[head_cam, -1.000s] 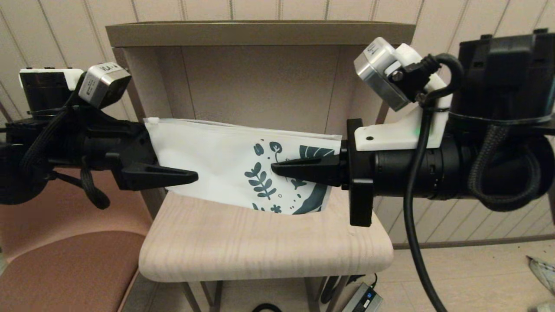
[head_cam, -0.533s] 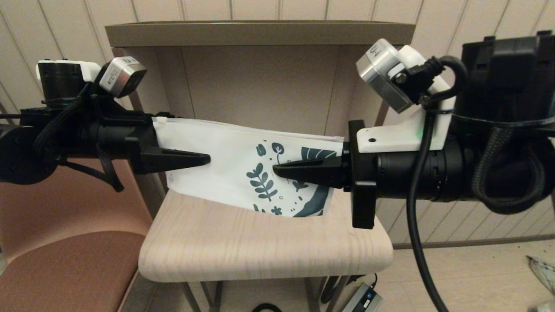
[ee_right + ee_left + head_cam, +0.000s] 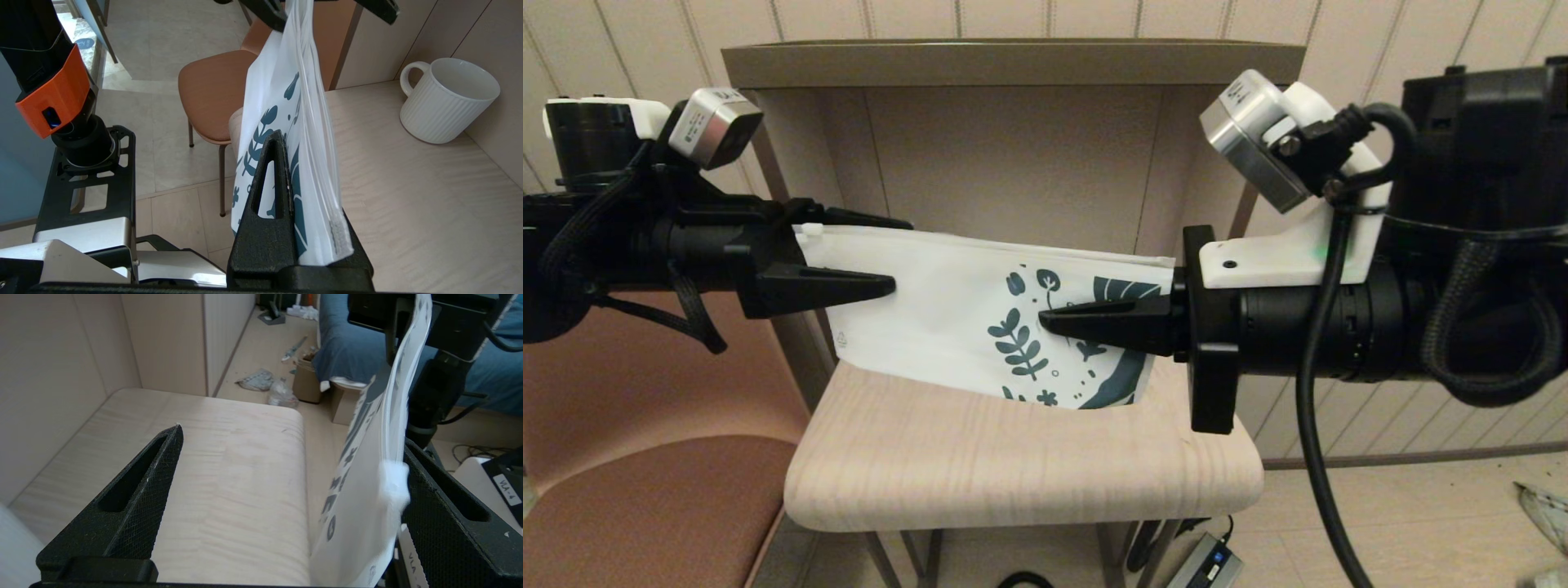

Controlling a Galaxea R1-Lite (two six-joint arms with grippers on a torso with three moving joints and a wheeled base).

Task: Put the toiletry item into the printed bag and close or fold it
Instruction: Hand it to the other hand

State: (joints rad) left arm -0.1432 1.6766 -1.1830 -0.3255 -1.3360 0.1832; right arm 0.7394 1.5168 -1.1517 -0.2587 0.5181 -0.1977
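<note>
The printed bag (image 3: 980,314) hangs upright in the air above the pale wooden worktop (image 3: 1021,465), stretched between the two arms, its leaf-printed end toward the robot's right. The right pincer (image 3: 1094,322) is pressed together on that printed end, pinching the bag about midway between its top and bottom edges; in the right wrist view the bag's (image 3: 286,122) layers run straight into the closed black fingers (image 3: 269,212).

The left pincer (image 3: 849,253) stands spread wide at the bag's plain white end. One finger (image 3: 825,287) lies in front of the bag and the other (image 3: 866,219) reaches behind its top corner. In the left wrist view the bag (image 3: 367,490) lies against one finger (image 3: 445,522), while the other finger (image 3: 130,498) is well apart from it, with bare worktop (image 3: 229,477) showing between.

A small recycling-type mark sits near the bag's lower plain corner, too small to read. A sticker reading "VLA-4" (image 3: 506,490) shows on the robot's body in the left wrist view; the labels on the wrist cameras in the head view are illegible.

The toiletry item shows in no view; whether it is inside the bag cannot be told. A ribbed white mug (image 3: 445,102) stands on the worktop by the back wall, hidden behind the bag in the head view.
</note>
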